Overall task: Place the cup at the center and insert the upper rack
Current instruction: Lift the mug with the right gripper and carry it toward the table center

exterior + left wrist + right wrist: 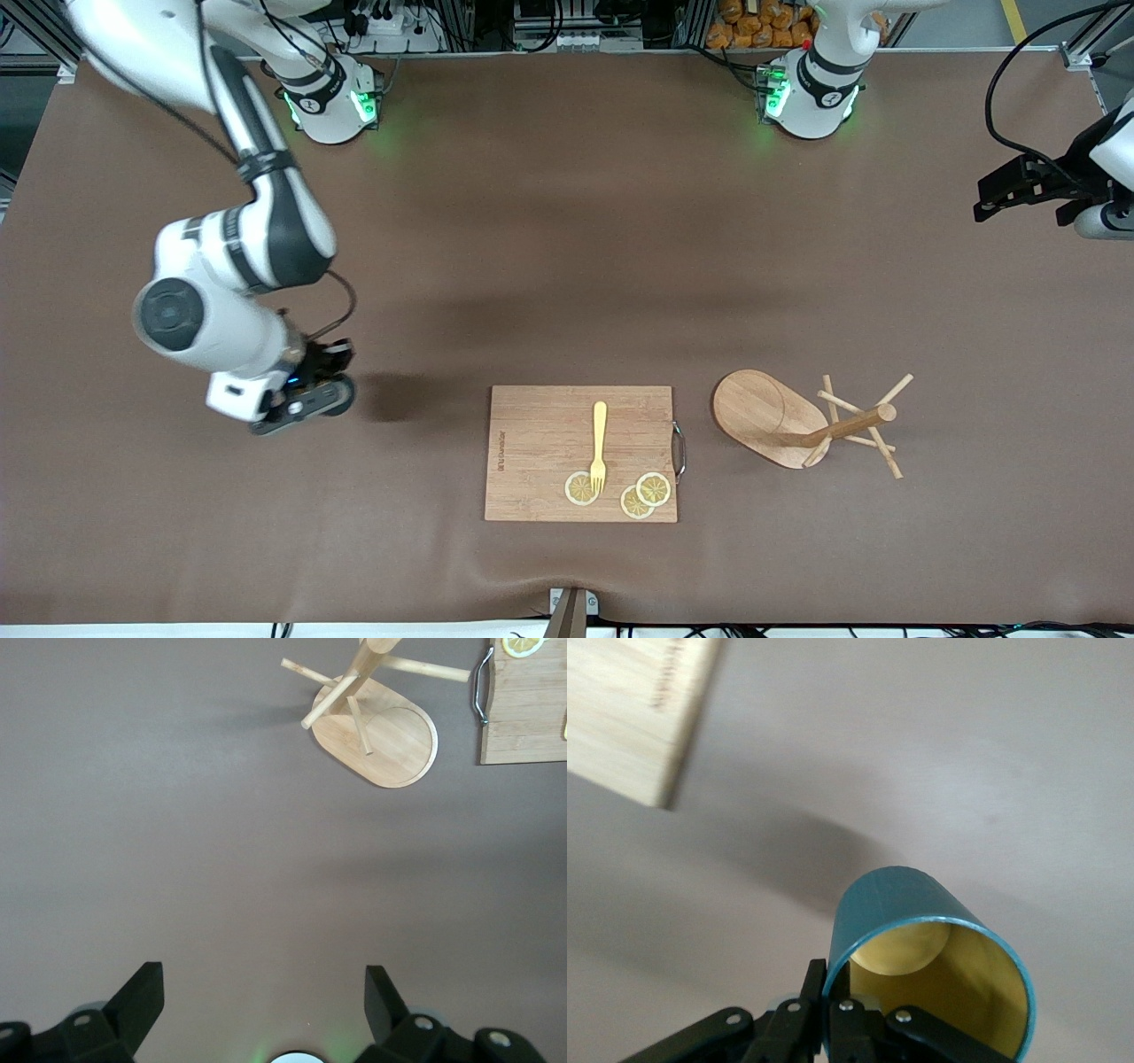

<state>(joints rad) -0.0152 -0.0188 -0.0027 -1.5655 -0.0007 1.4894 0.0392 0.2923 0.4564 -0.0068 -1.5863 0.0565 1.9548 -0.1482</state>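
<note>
The right gripper fingers are clamped on the rim of the cup, one finger outside the teal wall and one inside against the yellow lining. The cup is held in the air over bare table toward the right arm's end, beside the cutting board.

The left gripper fingers are spread wide and hold nothing. It waits over the table at the left arm's end.

The upper rack stands upright beside the cutting board, toward the left arm's end. A fork and lemon slices rest on the board.
</note>
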